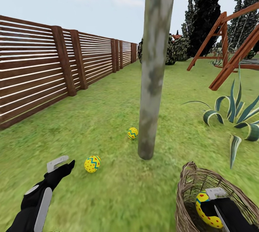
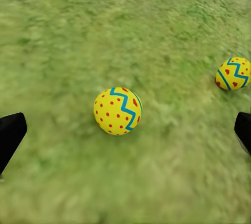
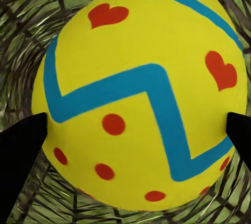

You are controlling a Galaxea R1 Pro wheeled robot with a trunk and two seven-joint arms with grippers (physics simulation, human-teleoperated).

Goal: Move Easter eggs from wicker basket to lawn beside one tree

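Observation:
Two Easter eggs lie on the lawn (image 1: 118, 188) by the tree (image 1: 154, 66): one (image 1: 132, 133) close to the trunk's foot, the other (image 1: 92, 164) further left. My left gripper (image 1: 62, 165) hovers open just beside that nearer egg (image 2: 117, 110), its black fingertips (image 2: 10, 135) wide apart, and the other egg (image 2: 233, 73) lies beyond. The wicker basket (image 1: 189, 188) stands at the bottom right. Inside it, my right gripper (image 1: 210, 203) is shut on the third egg (image 1: 205, 212). Up close this egg (image 3: 141, 93) sits between both fingertips (image 3: 21, 151), with the basket weave (image 3: 31, 4) behind it.
A brown slatted fence (image 1: 43, 70) runs along the left. A spiky striped plant (image 1: 233, 113) grows right of the tree, just behind the basket. A wooden swing frame (image 1: 230, 44) and dark columnar trees (image 1: 205, 12) stand further back right.

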